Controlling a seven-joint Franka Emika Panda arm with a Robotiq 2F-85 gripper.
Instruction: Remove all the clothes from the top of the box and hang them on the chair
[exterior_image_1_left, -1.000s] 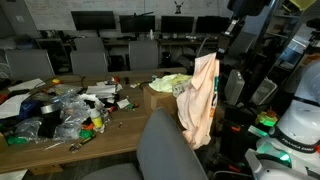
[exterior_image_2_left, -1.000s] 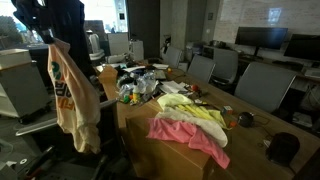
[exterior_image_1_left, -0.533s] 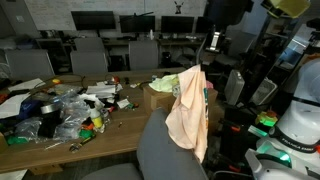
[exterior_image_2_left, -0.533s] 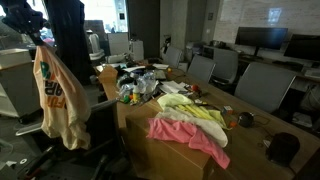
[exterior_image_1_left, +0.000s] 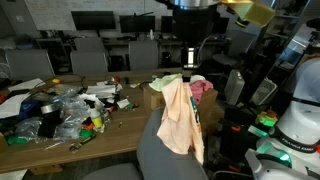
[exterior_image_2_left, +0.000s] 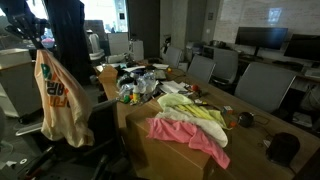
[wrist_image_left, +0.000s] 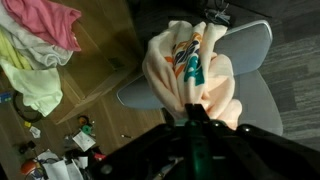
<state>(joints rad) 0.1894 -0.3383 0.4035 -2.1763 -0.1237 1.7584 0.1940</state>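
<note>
Gripper (wrist_image_left: 196, 116) pressed together on a bunched top fold of the peach printed garment (wrist_image_left: 190, 68). Garment hangs in one long limp drape over the grey chair (wrist_image_left: 252, 55), its lower edge at the backrest in an exterior view.

Handling, judged: light, soft, no stiffness. It swings with any arm motion. A thin pinch could slip, so a thick bunch near a seam or collar is the safer hold.

Arm comes down near-vertical from above, wrist pointing at the floor. Pink garment (exterior_image_2_left: 188, 135) and pale yellow garment (exterior_image_2_left: 195, 108) lie on the box (exterior_image_2_left: 165, 162).
</note>
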